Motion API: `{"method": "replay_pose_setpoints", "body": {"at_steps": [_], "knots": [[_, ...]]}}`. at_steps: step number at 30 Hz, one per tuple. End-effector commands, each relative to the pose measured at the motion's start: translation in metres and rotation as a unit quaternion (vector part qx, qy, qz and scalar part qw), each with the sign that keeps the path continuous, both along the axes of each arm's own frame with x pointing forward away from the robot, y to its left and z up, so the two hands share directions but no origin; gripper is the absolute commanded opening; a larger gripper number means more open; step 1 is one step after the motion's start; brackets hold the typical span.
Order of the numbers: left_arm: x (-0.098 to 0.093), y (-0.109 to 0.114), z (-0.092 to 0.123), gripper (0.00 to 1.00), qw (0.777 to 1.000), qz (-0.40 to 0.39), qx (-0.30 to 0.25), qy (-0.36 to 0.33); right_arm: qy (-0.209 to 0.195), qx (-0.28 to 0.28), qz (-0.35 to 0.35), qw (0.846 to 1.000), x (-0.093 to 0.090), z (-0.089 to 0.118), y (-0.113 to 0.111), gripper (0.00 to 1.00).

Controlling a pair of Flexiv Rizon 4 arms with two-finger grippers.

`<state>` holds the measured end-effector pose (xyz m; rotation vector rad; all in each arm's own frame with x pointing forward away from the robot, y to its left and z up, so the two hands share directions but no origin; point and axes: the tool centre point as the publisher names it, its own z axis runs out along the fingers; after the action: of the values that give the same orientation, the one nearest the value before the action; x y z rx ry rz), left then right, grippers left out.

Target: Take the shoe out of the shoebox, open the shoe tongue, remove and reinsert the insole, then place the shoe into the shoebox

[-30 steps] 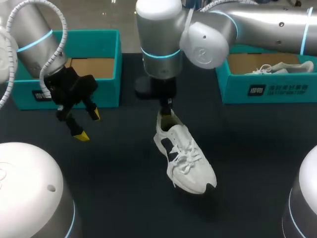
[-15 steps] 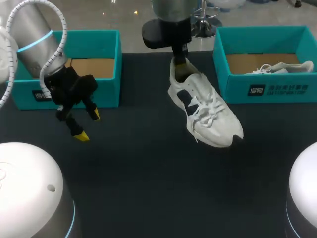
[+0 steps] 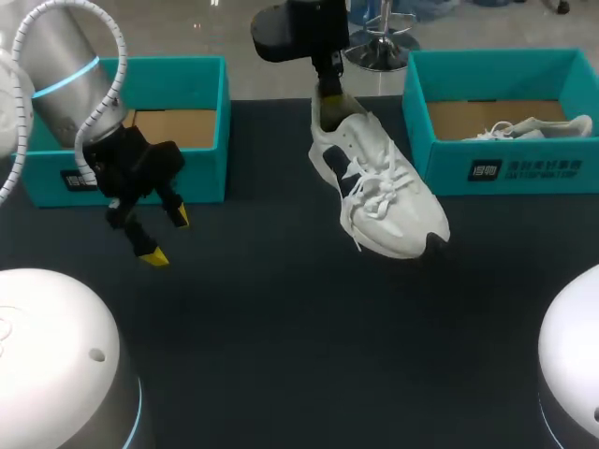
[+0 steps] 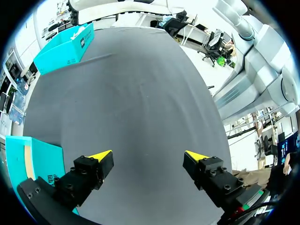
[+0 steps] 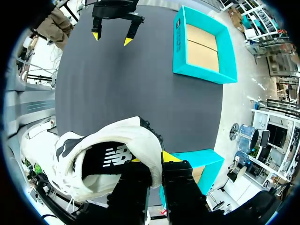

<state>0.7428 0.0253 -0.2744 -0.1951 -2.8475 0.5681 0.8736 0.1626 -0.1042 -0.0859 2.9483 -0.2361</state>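
A white shoe (image 3: 379,192) with a dark side mark hangs above the table's back middle, toe pointing down and toward the front right. My right gripper (image 3: 328,96) is shut on its heel collar. In the right wrist view the right gripper (image 5: 150,161) pinches the collar with one finger inside the shoe (image 5: 108,154) and one outside. The insole lies inside. The right teal shoebox (image 3: 487,168) holds another white shoe (image 3: 533,126). My left gripper (image 3: 165,236) hangs open over the table's left side, with nothing between its fingers (image 4: 101,159).
A second teal shoebox (image 3: 201,131) with a bare cardboard floor stands at the back left, just behind my left gripper. The dark table (image 3: 281,337) stretches in front of both arms. In the right wrist view, my left gripper (image 5: 112,35) shows far ahead.
My right arm has lifted the shoe off the middle of the table and carried it back and to the right, nearer the right shoebox. The left arm has stayed still.
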Motion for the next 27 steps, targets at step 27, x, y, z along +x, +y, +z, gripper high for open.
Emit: {"method": "replay_pose_setpoints", "body": {"at_steps": [27], "knots": [[0.0, 0.0, 0.0, 1.0, 1.0, 0.0, 0.001, 0.0, -0.037, 0.007, -0.109, 0.993, 0.251, 0.005, -0.309, 0.0]]}}
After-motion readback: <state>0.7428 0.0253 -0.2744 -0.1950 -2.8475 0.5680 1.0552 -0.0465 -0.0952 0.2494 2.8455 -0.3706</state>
